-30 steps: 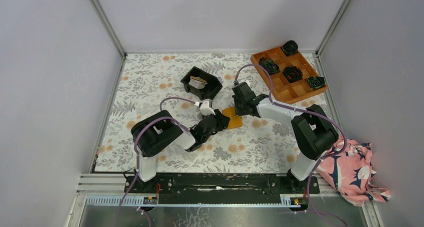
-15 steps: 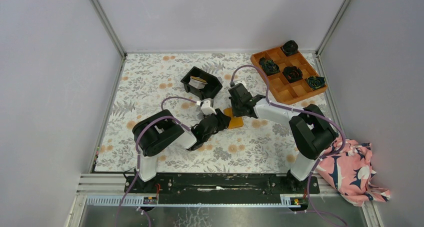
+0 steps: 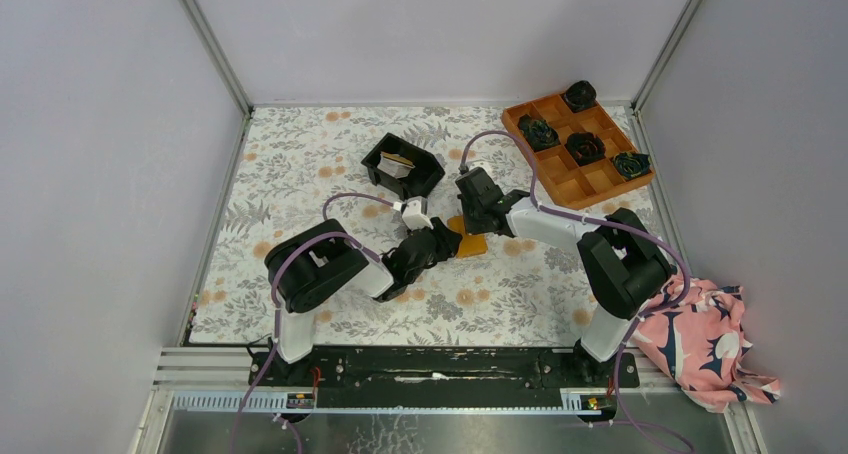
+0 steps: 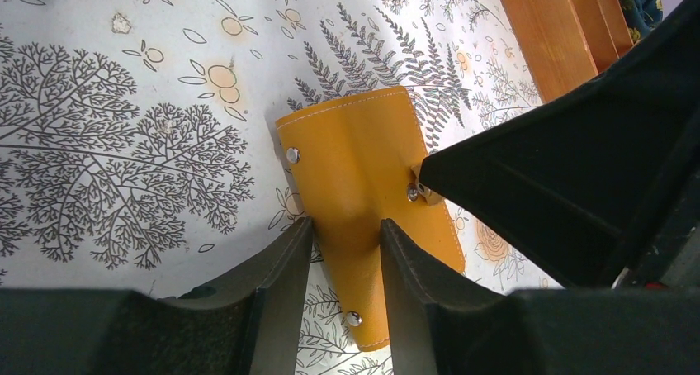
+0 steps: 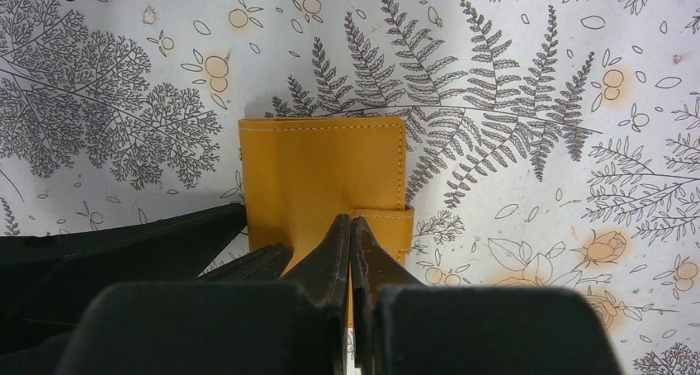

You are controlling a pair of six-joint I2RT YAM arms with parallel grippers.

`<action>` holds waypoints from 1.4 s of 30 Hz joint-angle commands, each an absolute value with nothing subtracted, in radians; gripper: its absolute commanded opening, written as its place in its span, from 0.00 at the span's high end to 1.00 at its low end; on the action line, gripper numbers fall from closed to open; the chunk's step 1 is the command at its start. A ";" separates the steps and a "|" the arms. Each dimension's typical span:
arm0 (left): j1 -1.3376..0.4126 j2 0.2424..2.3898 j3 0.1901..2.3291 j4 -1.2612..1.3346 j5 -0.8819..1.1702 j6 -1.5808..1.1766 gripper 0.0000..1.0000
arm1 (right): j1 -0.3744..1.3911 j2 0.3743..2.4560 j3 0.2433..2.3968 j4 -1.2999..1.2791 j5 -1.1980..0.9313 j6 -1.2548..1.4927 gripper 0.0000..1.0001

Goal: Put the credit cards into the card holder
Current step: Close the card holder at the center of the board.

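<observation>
The orange-tan card holder [image 3: 470, 244] lies closed on the floral mat, mid-table. My left gripper [image 3: 447, 242] grips it from the near-left. In the left wrist view the fingers [image 4: 285, 259] press both sides of a raised fold of the holder [image 4: 355, 160]. My right gripper [image 3: 478, 217] comes from the far side. In the right wrist view it [image 5: 350, 222] is pinched on the snap strap [image 5: 388, 226] at the holder's [image 5: 322, 164] edge, with a sliver of orange between the jaws. Pale and tan credit cards [image 3: 399, 164] stand in the black bin [image 3: 375, 156].
A large orange compartment tray [image 3: 580, 182] with dark rosettes [image 3: 585, 146] sits at the back right. A pink patterned cloth [image 3: 700, 339] lies off the mat at the right. Grey walls close in the left, back and right sides.
The right gripper has shifted slightly left over the card holder since a second ago. The left gripper and the holder have barely moved.
</observation>
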State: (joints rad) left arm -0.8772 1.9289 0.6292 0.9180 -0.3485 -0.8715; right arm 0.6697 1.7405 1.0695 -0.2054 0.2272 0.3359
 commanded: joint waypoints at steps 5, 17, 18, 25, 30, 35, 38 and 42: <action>-0.886 1.940 0.648 0.891 -0.336 -0.853 0.57 | 0.683 1.726 1.059 -0.216 0.253 0.321 1.00; -0.891 1.945 0.658 0.878 -0.339 -0.859 0.58 | 0.681 1.705 1.026 -0.212 0.288 0.298 1.00; -0.893 1.946 0.659 0.878 -0.339 -0.859 0.57 | 0.682 1.705 1.023 -0.212 0.287 0.298 1.00; -0.898 1.950 0.665 0.873 -0.342 -0.859 0.58 | 0.684 1.701 1.010 -0.202 0.263 0.305 1.00; -0.904 1.950 0.673 0.866 -0.345 -0.858 0.58 | 0.692 1.706 1.010 -0.202 0.262 0.307 1.00; -0.907 1.950 0.676 0.865 -0.347 -0.857 0.58 | 0.705 1.711 1.012 -0.205 0.261 0.310 1.00; -0.908 1.949 0.679 0.863 -0.347 -0.857 0.58 | 0.712 1.716 1.008 -0.204 0.263 0.311 1.00; -0.912 1.952 0.682 0.860 -0.347 -0.856 0.58 | 0.719 1.721 0.999 -0.200 0.262 0.317 1.00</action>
